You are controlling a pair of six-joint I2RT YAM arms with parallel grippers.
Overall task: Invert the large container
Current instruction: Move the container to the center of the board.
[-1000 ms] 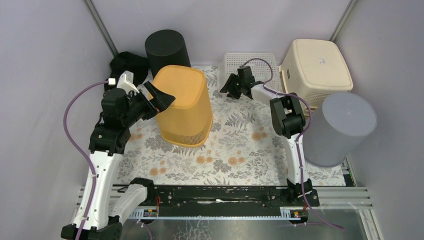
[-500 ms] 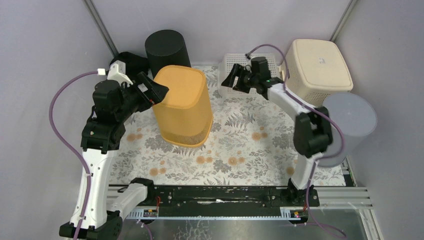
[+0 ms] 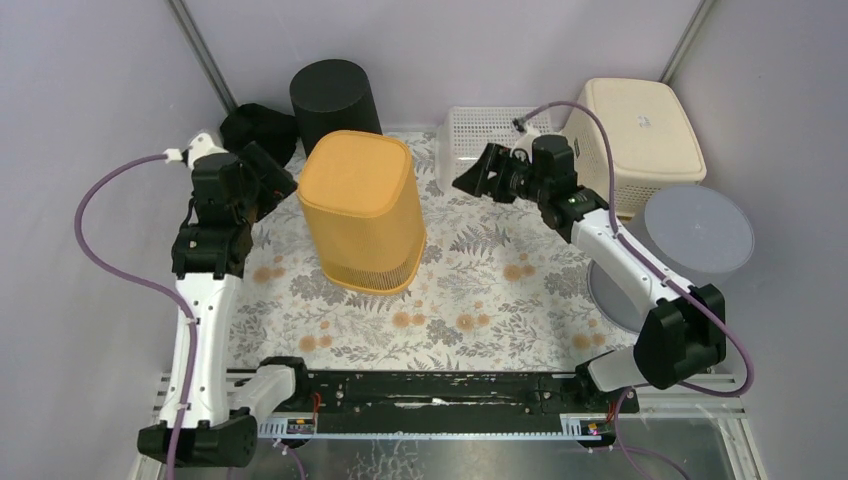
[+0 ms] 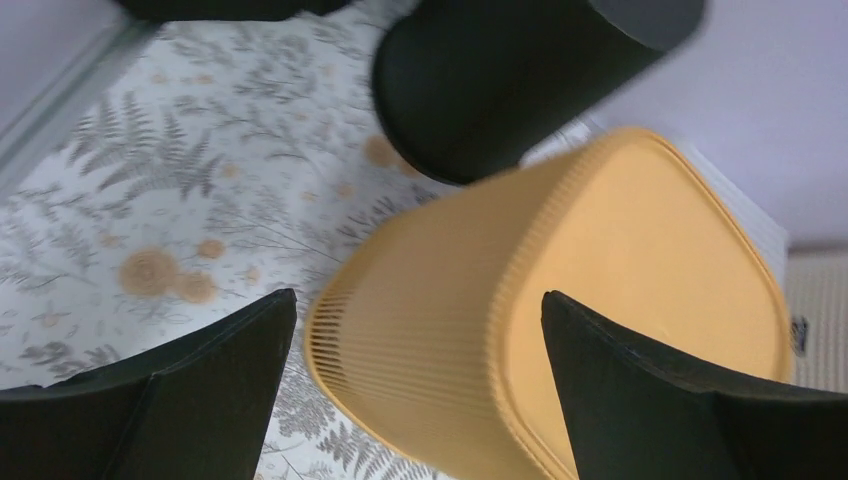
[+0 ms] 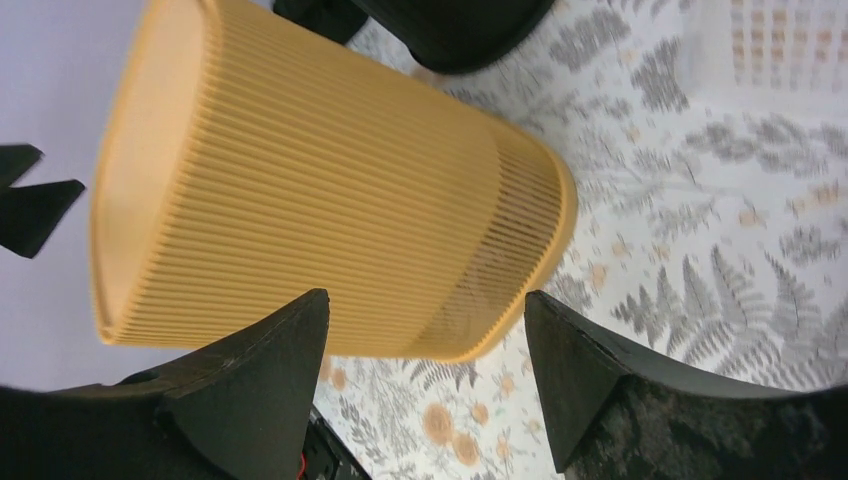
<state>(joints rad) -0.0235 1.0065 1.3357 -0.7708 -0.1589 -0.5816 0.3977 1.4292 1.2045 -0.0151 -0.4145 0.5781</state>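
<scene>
The large orange ribbed container (image 3: 362,210) stands upside down on the floral mat (image 3: 480,290), with its closed base up and its rim on the mat. My left gripper (image 3: 272,172) is open and empty, just left of the container's top and apart from it. My right gripper (image 3: 472,182) is open and empty, to the right of the container with a gap between. In the left wrist view the container (image 4: 560,330) fills the space beyond my open left gripper (image 4: 419,294). In the right wrist view the container (image 5: 300,200) lies beyond my open right gripper (image 5: 426,294).
A black cylindrical bin (image 3: 335,92) stands right behind the orange container, with a dark bundle (image 3: 255,125) to its left. A white mesh basket (image 3: 495,130) and an upturned cream basket (image 3: 635,125) stand at the back right. A grey round bin (image 3: 690,240) stands at the right edge.
My left gripper has drawn back to the left, off the container's top edge. My right arm has swung out to the right and its gripper has risen. The container has not moved.
</scene>
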